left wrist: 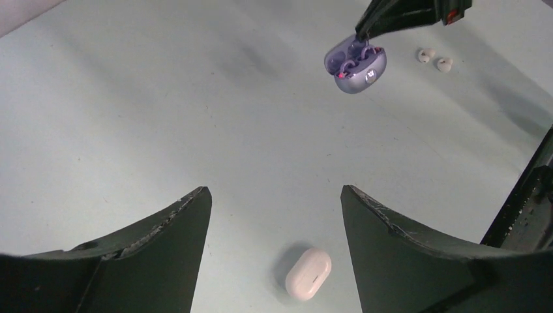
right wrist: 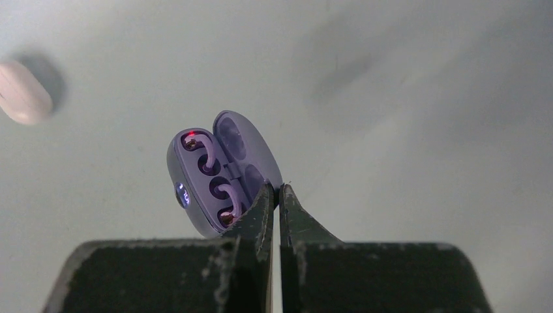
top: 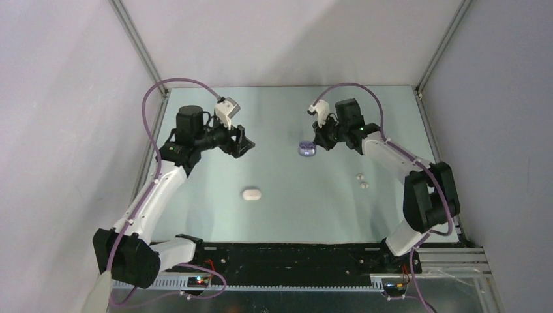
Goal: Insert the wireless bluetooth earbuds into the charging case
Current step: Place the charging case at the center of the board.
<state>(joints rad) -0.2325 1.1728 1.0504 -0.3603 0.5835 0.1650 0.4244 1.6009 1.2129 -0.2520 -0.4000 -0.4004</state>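
Observation:
The purple charging case (top: 306, 149) is open, with two translucent purple earbuds (right wrist: 201, 153) seated in its wells and a small light lit on its front. My right gripper (right wrist: 279, 188) is shut on the edge of its lid; in the left wrist view the purple case (left wrist: 355, 65) hangs tilted under those fingers (left wrist: 391, 16). Two white earbuds (top: 362, 180) lie loose on the table right of it, also in the left wrist view (left wrist: 435, 59). The closed white case (top: 251, 193) lies mid-table. My left gripper (left wrist: 275, 189) is open and empty, above the white case (left wrist: 308, 274).
Grey walls and metal frame posts (top: 134, 39) close in the pale table on three sides. A black strip (top: 293, 251) with both arm bases runs along the near edge. The white case also shows at the left edge of the right wrist view (right wrist: 23, 91).

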